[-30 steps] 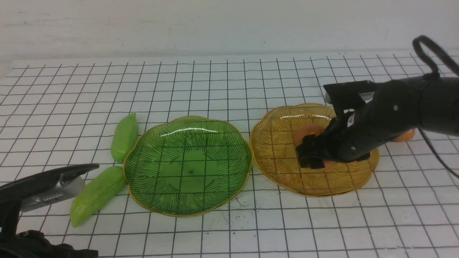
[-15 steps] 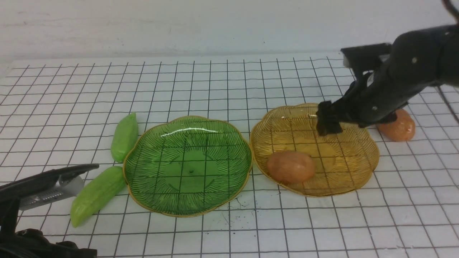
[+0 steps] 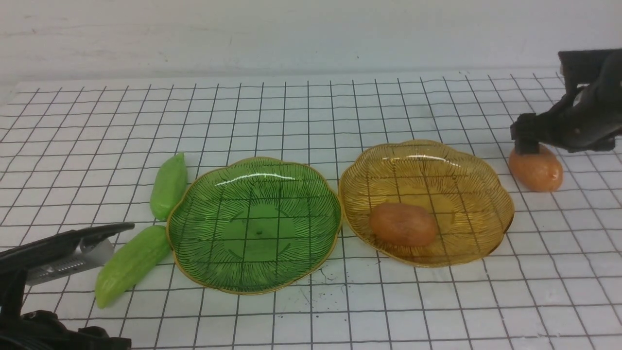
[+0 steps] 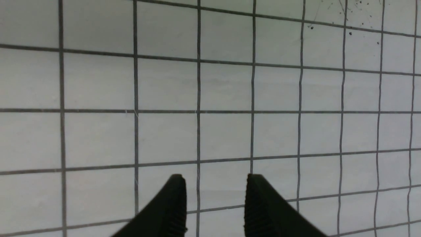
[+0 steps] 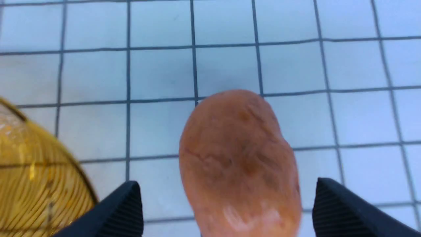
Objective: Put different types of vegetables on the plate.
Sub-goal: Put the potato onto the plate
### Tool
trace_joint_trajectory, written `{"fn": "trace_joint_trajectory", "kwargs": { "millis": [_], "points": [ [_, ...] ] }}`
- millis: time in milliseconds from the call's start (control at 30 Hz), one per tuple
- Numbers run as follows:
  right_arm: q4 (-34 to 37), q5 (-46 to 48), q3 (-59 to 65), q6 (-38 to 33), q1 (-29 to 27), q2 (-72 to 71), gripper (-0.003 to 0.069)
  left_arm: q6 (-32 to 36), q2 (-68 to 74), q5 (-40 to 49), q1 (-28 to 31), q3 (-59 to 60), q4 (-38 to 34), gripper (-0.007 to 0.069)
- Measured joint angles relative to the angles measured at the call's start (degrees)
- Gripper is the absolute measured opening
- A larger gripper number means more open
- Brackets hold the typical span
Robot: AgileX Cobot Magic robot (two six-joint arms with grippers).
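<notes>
1. Four vegetables are in view: two potatoes and two cucumbers.
2. The first potato [image 3: 402, 224] lies inside the amber plate [image 3: 466, 194], on the near-left part of its floor.
3. The second potato [image 3: 536, 169] lies on the gridded table [image 3: 311, 112], just right of the amber plate and apart from its rim.
4. The far cucumber [image 3: 168, 185] and the near cucumber [image 3: 131, 265] lie on the table along the left edge of the green plate [image 3: 301, 194].
5. The right gripper [image 3: 526, 141] is over the far end of the second potato. In the right wrist view its fingers [image 5: 125, 210] are spread wide, one on each side of the potato, clear of it.
6. The left gripper [image 4: 215, 184] sits low at the near-left corner, beside the near cucumber. Its fingers are parted, with only the table showing between them.
</notes>
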Motion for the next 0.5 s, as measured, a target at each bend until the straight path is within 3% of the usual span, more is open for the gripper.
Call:
{"fn": "trace_joint_trajectory", "kwargs": {
  "millis": [367,500],
  "points": [
    [-5.4,-5.3,0.0,0.0,0.0,8.3,0.0624,0.0,0.0,0.0,0.0,0.0,0.0,0.0248],
    [-5.8,-5.4,-0.1,0.0,0.0,8.5,0.0556,0.0,0.0,0.0,0.0,0.0,0.0,0.0248]
  ]
}}
